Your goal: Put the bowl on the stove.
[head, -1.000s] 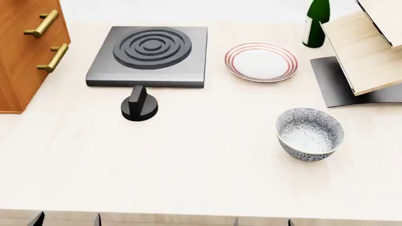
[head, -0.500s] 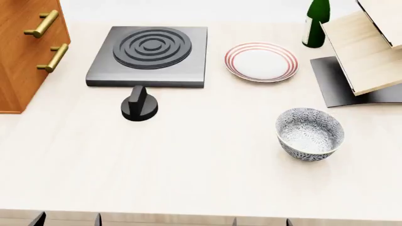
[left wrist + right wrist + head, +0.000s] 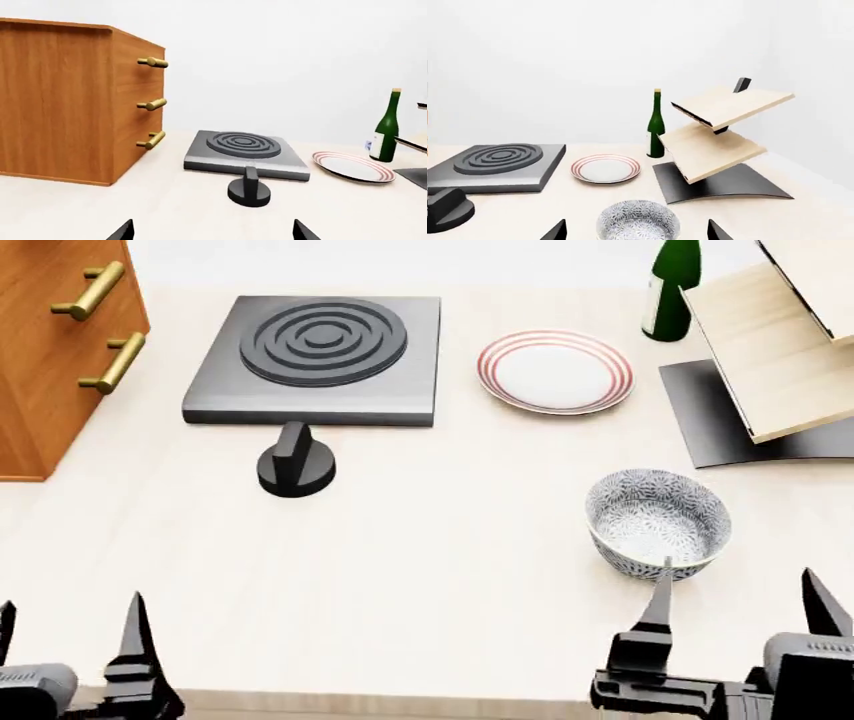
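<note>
On the pale tabletop [image 3: 427,600], near its front right, the bowl [image 3: 658,523] sits upright and untouched. Patterned, deep, nothing in it. Stove [image 3: 316,358] lies at the far left, well apart from the bowl, ring burner bare. Black knob [image 3: 295,462] stands just in front of the stove. Red-ringed plate [image 3: 555,371] beside the stove on its right; green bottle [image 3: 671,285] and a slanted wooden rack [image 3: 767,350] at the far right. Wooden drawer cabinet [image 3: 60,350] at the far left edge.

Right gripper [image 3: 738,615] low at the front edge, fingers spread wide, one fingertip [image 3: 658,600] reaching just up to the bowl's near wall as seen from the head; touching or not, cannot tell. Right wrist view has the bowl centred between the two finger tips, close ahead. Left gripper [image 3: 67,640] at the front left corner, also spread, holding nothing, nowhere near the bowl.

Step in hand, as I judge it: the reach toward the bowl, grasp not yet made. Next move likely calls for going forward and down until one finger is inside the rim and one outside, then pinching the wall. A deep rounded wall may slip, so a firm rim hold matters. After that, lift clear and carry left over the knob and past the plate to the burner.
</note>
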Motion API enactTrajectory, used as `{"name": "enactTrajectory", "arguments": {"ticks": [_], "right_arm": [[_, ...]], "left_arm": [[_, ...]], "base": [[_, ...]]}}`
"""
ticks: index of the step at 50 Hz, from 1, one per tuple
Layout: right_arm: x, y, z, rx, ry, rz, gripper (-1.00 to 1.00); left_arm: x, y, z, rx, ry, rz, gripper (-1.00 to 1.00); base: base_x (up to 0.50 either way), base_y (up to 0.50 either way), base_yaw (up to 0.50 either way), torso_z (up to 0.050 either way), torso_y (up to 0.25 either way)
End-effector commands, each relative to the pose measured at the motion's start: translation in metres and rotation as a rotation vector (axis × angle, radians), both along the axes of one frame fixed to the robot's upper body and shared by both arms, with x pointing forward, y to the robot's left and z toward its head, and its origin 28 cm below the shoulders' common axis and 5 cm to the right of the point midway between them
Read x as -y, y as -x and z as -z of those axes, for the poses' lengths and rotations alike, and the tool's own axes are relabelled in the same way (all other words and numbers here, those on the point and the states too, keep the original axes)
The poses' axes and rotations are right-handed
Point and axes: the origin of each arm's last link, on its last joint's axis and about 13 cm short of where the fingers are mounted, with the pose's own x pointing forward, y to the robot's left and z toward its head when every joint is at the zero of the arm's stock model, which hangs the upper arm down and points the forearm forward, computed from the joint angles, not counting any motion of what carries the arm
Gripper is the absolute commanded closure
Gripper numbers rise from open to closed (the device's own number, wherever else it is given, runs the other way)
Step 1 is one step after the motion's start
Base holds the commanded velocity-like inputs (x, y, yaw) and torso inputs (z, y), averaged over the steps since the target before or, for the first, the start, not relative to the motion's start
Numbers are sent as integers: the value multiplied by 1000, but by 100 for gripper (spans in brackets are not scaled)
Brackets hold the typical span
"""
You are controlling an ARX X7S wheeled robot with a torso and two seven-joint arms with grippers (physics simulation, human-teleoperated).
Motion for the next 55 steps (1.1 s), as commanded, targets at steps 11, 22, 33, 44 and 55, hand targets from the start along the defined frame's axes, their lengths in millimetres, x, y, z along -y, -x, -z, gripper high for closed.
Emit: {"name": "enactTrajectory", "arguments": {"ticks": [11, 22, 33, 44, 55], "right_arm": [[89, 91, -126, 193, 109, 121, -100], [102, 120, -142, 240, 103, 163, -100], [95, 110, -133, 206, 88, 114, -100], [91, 104, -127, 179, 102, 66, -100], [89, 101, -124, 168, 98, 55, -100]], "left_arm": [[-49, 34, -154, 674, 119, 120, -100], [-69, 64, -192, 828, 176, 132, -100], [-71, 65, -193, 852, 196, 124, -100], [-70, 65, -193, 859, 198, 132, -100], [-70, 65, -193, 857, 208, 138, -100]], "base": [[0, 0, 0, 0, 0], [0, 0, 0, 0, 0], [0, 0, 0, 0, 0], [0, 436, 0, 0, 0], [0, 500, 0, 0, 0]]}}
